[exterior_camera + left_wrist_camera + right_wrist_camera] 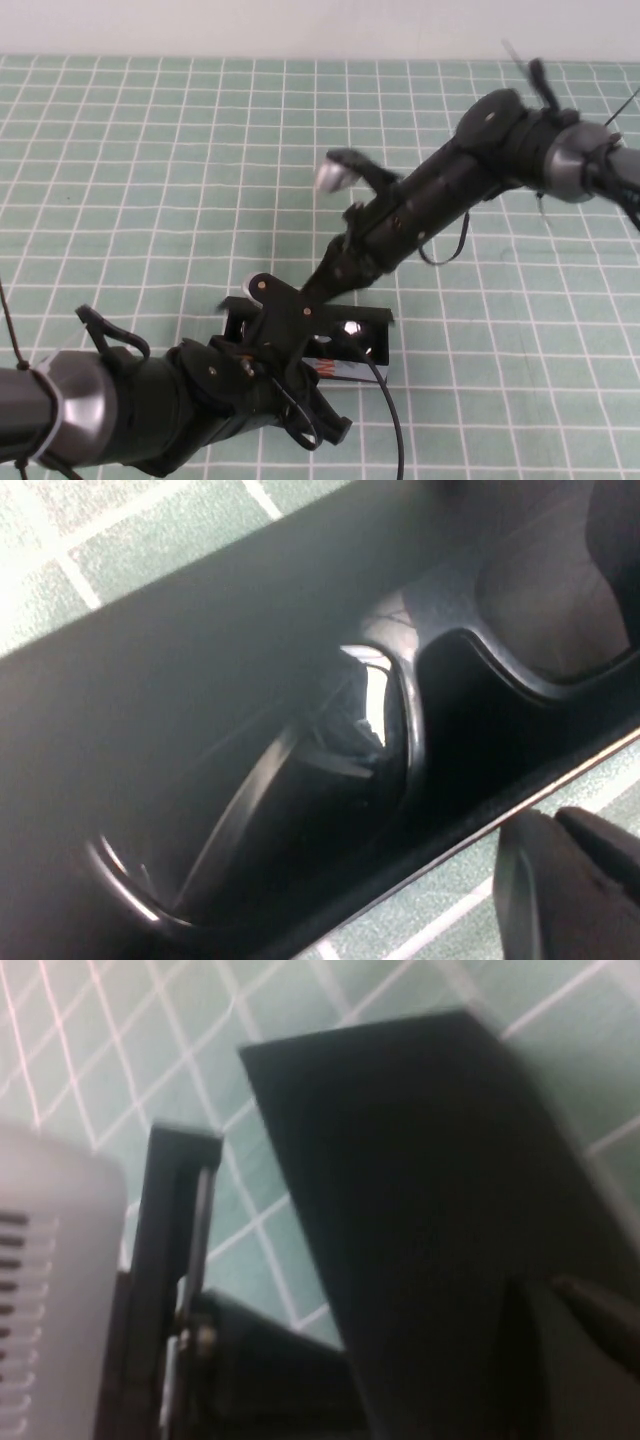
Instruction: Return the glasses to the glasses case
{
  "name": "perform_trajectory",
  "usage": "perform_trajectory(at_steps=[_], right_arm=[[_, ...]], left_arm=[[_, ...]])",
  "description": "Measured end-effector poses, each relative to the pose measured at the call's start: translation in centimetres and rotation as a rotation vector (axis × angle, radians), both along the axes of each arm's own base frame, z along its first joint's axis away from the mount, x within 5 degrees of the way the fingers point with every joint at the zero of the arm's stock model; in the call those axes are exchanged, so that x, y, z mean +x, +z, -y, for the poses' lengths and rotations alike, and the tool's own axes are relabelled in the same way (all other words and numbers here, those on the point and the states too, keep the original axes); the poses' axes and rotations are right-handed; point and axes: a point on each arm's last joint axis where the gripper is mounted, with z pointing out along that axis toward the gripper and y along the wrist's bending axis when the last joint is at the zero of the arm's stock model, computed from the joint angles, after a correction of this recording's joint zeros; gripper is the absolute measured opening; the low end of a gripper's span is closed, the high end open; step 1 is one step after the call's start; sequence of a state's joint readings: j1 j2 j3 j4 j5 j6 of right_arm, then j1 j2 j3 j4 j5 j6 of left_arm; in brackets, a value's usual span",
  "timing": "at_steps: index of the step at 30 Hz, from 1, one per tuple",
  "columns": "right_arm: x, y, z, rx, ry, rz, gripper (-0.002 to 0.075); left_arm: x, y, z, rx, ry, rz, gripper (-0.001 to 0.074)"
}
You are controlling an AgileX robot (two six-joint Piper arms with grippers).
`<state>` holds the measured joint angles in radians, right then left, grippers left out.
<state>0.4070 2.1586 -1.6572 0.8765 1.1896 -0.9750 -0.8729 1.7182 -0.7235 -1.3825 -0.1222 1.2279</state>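
Near the table's front edge in the high view, the glasses case [352,352] sits on the green checked mat [150,180], its white printed front strip partly visible. Both arms converge over it. Left gripper [322,425] lies low at the case's near side; right gripper [275,305] reaches down from the far right to the middle of the case's back edge. Open mat lies wide to the left, right and behind.

Left wrist view: glasses [390,720] lie inside the case [150,680], lens glinting, frame close to the near wall. One fingertip [560,890] sits just outside the rim; finger spacing, cannot tell.

Right wrist view: raised flat lid [420,1190] fills the frame, mat [100,1040] beyond. Finger spacing, cannot tell.
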Motion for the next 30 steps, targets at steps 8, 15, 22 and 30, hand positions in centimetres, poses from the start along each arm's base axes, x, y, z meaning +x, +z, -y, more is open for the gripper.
perform_trajectory(at_steps=[8,15,22,30], right_arm=[[-2.1,-2.4,-0.4,-0.054,0.033,-0.090,-0.0011],[-2.3,-2.6,-0.3,-0.060,0.035,-0.095,-0.0011],[-2.1,1.6,-0.1,-0.065,0.055,0.073,-0.0011],[-2.4,14.7,3.5,0.060,-0.252,0.497,-0.0011]], left_arm=[[-0.1,0.0,0.0,-0.003,-0.005,-0.006,-0.0002],[-0.7,-0.1,0.4,-0.031,-0.053,-0.063,-0.0002],[-1.5,3.8,0.4,-0.145,-0.118,-0.018,-0.0002],[-4.3,13.6,-2.2,-0.282,-0.320,0.328,-0.0002]])
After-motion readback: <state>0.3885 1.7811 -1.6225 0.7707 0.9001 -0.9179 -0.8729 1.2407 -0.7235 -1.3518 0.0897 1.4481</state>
